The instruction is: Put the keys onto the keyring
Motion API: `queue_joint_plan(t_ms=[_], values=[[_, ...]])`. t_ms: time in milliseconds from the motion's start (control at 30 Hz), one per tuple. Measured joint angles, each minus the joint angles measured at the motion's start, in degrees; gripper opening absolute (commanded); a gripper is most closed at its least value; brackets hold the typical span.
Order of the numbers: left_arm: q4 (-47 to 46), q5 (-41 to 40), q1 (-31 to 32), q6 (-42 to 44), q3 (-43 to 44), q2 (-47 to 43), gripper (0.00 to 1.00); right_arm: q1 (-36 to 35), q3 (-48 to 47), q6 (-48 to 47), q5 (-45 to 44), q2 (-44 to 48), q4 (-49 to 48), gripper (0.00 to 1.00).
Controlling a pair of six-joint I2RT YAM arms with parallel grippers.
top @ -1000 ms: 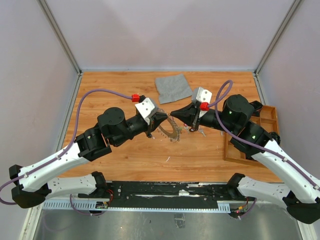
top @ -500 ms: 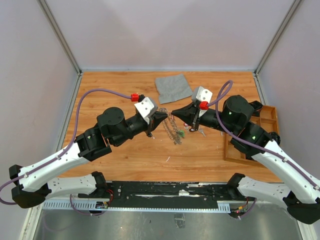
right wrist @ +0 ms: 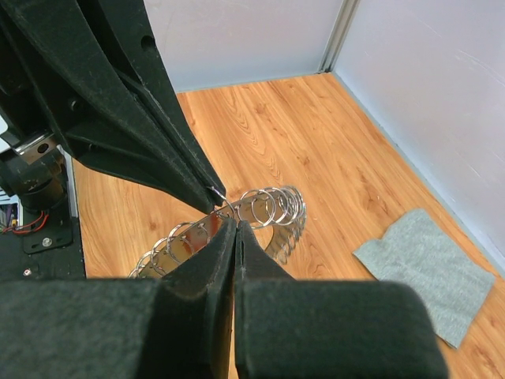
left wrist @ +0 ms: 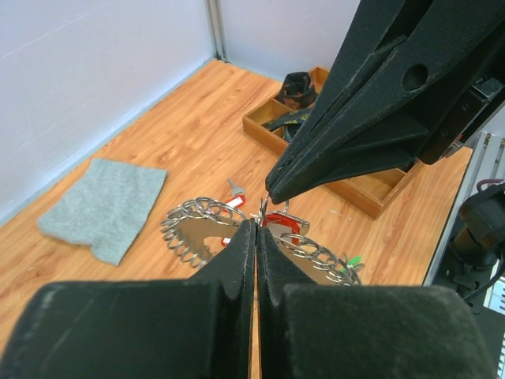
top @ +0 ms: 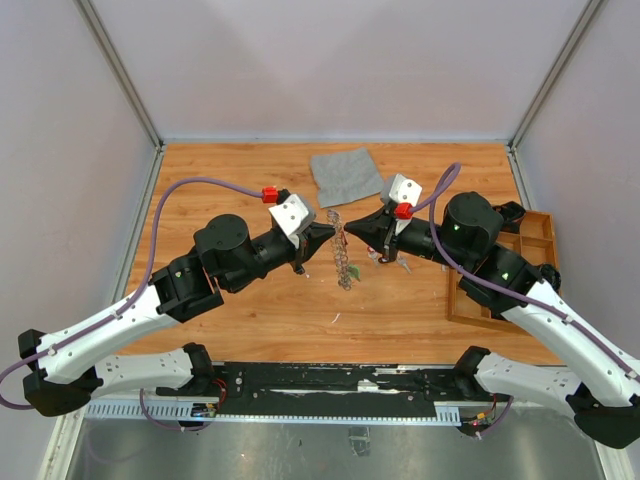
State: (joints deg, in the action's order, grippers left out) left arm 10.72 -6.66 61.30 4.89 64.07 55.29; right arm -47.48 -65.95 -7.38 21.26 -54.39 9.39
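The keyring hangs edge-on between my two gripper tips, above the table's middle. My left gripper is shut on a small wire loop at its rim; in the left wrist view the gripper hides the middle of the keyring. My right gripper is shut on the keyring's rim, which also shows in the right wrist view at the gripper. A red-tagged key and a green tag hang at the ring. More keys lie under the right gripper, partly hidden.
A grey cloth lies at the back, just beyond the grippers. A wooden tray with chunky black parts stands at the right edge. The two gripper tips almost touch.
The keyring has turned from lying nearly flat to edge-on and upright between the tips. My right gripper has shifted slightly down; my left gripper has stayed still.
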Motion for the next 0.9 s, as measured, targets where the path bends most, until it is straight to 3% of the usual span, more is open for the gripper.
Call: queue_joint_plan(t_ms=[500, 900], values=[[-0.37, 0.52, 0.0, 0.0, -0.24, -0.04, 0.01, 0.0, 0.02, 0.37, 0.04, -0.98, 1.14, 0.02], [-3.82, 2.93, 0.02, -1.75, -3.43, -2.34, 0.0, 0.0, 1.31, 0.68, 0.48, 4.63, 1.07, 0.26]])
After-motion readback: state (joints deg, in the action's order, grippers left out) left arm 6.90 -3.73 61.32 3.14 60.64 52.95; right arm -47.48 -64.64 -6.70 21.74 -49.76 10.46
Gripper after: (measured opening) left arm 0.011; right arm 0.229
